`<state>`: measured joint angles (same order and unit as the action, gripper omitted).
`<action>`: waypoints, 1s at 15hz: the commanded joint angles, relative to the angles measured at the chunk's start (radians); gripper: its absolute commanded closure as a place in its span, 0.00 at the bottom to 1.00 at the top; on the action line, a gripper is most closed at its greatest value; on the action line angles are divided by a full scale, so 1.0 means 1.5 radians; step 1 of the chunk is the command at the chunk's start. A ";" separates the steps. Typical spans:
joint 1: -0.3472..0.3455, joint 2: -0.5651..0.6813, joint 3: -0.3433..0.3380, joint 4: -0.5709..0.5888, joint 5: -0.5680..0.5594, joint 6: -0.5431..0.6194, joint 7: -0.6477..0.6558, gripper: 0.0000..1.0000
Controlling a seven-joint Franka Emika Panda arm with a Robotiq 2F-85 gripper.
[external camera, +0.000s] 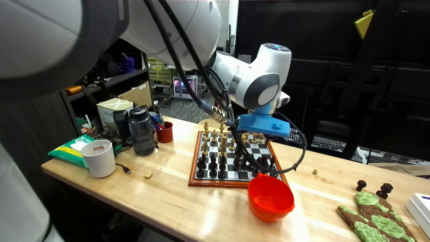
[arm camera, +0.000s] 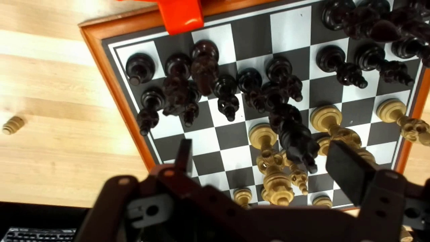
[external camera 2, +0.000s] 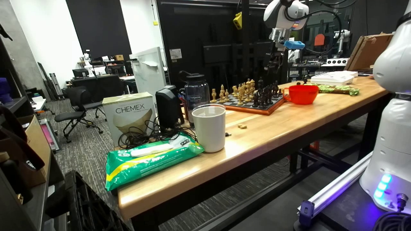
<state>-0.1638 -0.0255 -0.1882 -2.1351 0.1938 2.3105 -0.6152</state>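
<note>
My gripper hangs above the chessboard, its fingers spread wide with nothing held between them. In the wrist view a tall light piece and a tall dark piece stand below, in the gap between the fingers. More dark pieces crowd the board's side nearer the red cup; light pieces stand towards the far side. The cup's handle reaches over the board's rim. In an exterior view the gripper shows dark and small above the pieces; a blue block partly hides it elsewhere.
Off the board lie a light piece, another light piece, and dark pieces beside a patterned oven mitt. A white cup, dark bottle, red pen cup and green wipes pack occupy one table end.
</note>
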 commanded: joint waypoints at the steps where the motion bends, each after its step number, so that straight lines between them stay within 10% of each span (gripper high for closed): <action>1: -0.005 -0.037 -0.005 -0.036 0.000 0.016 0.011 0.00; 15: -0.015 -0.046 -0.033 -0.074 -0.008 0.032 0.047 0.00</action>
<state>-0.1757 -0.0606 -0.2357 -2.2068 0.1938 2.3427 -0.5648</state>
